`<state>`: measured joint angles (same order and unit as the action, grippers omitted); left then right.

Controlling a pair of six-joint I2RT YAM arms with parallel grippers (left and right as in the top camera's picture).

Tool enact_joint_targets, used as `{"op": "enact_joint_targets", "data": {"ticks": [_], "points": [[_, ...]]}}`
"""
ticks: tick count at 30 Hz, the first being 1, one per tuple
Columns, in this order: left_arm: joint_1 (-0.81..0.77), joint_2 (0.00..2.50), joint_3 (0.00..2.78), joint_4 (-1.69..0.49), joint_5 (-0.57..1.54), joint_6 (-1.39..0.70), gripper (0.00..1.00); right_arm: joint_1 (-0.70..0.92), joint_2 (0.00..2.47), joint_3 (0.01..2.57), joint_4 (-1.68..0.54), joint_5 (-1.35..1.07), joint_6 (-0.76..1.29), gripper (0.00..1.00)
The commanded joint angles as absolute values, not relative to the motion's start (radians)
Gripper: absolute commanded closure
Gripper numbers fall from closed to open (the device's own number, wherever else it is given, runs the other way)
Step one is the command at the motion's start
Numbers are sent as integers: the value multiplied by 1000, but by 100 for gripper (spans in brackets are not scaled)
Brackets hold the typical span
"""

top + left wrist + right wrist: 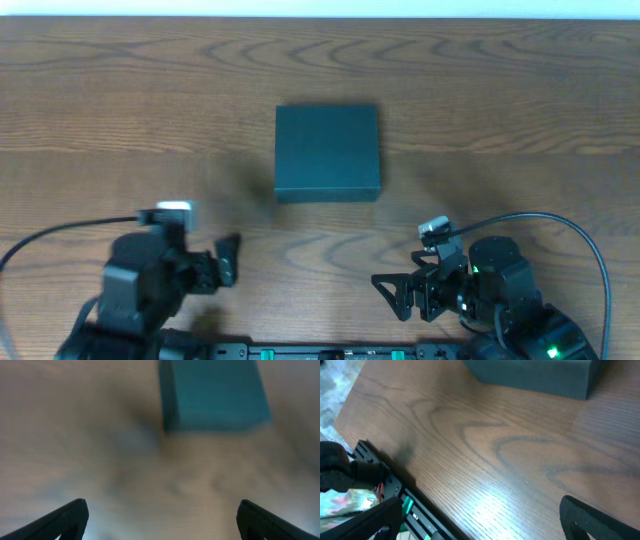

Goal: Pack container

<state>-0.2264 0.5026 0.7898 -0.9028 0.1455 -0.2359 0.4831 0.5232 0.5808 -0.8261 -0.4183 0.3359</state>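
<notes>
The container (328, 152) is a dark teal box lying on the wooden table, mid-table and a little toward the back, with its lid down. The left wrist view shows the container (212, 392) blurred, ahead and to the right; the right wrist view catches the container's (535, 375) near side at the top. My left gripper (222, 265) hovers near the front left, open, with only bare wood between its fingers (65, 520). At the front right, my right gripper (395, 292) is open too and holds nothing, its fingertips (590, 520) wide apart. Both grippers are well short of the box.
A black mounting rail (320, 352) with green parts (406, 505) runs along the table's front edge. Cables (560, 225) loop from each arm over the wood. The table's far edge meets a white strip (320, 8).
</notes>
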Motion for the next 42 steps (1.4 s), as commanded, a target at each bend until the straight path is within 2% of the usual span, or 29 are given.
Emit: {"op": "enact_joint_targets", "data": {"ticks": [1, 8, 19, 42], "points": [[-129, 394, 712, -846, 70, -112, 4, 492, 522, 588, -828, -418, 324, 1], [30, 225, 439, -704, 72, -62, 4, 492, 522, 588, -828, -418, 324, 1], [60, 2, 155, -543, 100, -67, 4, 492, 522, 588, -828, -418, 324, 1], [59, 4, 146, -541, 123, -67, 4, 492, 522, 588, -828, -418, 324, 1]]}}
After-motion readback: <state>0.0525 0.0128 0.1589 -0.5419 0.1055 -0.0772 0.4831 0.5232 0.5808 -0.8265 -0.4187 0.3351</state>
